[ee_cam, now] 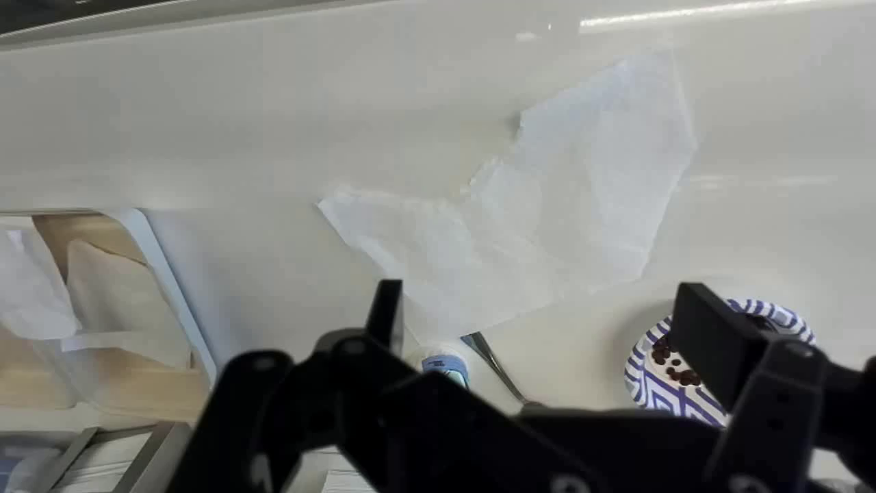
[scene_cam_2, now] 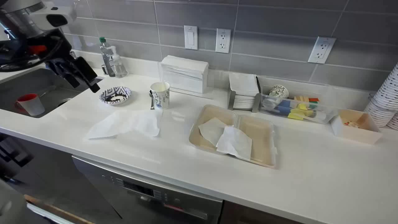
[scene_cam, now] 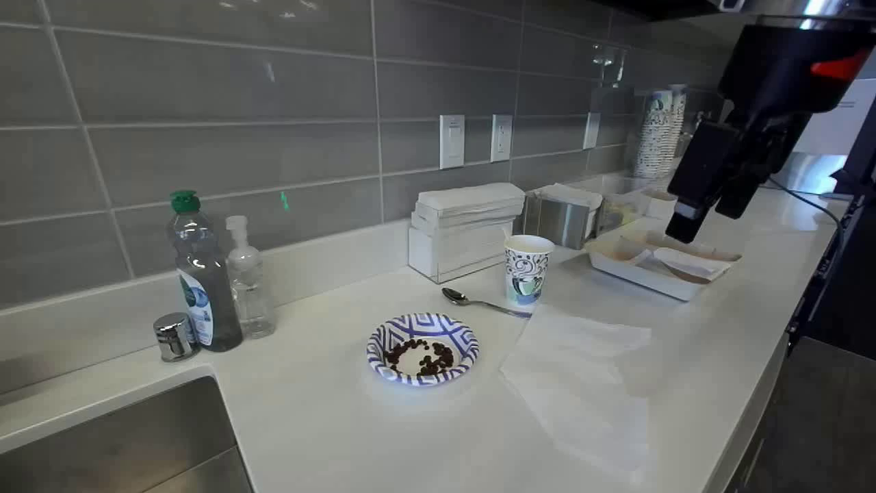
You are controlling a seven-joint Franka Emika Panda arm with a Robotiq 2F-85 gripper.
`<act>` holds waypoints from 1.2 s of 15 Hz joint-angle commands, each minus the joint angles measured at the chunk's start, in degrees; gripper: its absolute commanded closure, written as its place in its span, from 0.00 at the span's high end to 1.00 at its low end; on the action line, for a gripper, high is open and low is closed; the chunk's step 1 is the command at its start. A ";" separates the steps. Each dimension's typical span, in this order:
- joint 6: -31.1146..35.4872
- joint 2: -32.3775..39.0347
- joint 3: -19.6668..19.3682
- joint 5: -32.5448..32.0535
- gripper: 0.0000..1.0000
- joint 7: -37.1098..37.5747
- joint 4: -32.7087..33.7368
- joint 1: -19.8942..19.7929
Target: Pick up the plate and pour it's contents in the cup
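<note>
The plate (scene_cam: 424, 322) has a blue-and-white patterned rim and rests flat on the counter; it also shows in an exterior view (scene_cam_2: 115, 90) and partly in the wrist view (ee_cam: 636, 376). Its contents (scene_cam: 438, 359), dark brown bits, lie loose inside it. The white cup (scene_cam: 527, 270) with a teal print stands upright beyond the plate; it also shows in an exterior view (scene_cam_2: 161, 98). In the wrist view the cup (ee_cam: 445, 363) is mostly hidden behind the gripper. My gripper (ee_cam: 540, 284) is open and empty, raised well above the counter, with one finger covering part of the plate.
A spoon (scene_cam: 479, 302) lies between plate and cup. A white napkin (scene_cam: 582, 383) lies flat in front. A napkin stack (scene_cam: 472, 233) stands behind the cup. An open takeout tray (scene_cam_2: 258, 137) lies along the counter. Soap bottles (scene_cam: 205, 281) and a sink (scene_cam: 137, 438) border the plate's left side.
</note>
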 commanded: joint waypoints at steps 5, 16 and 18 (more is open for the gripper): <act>-0.15 0.09 -0.33 -0.33 1.00 0.22 0.12 0.33; 23.79 25.68 -3.39 9.73 1.00 2.93 4.91 0.01; 27.32 32.25 -3.78 10.27 1.00 3.35 7.43 0.08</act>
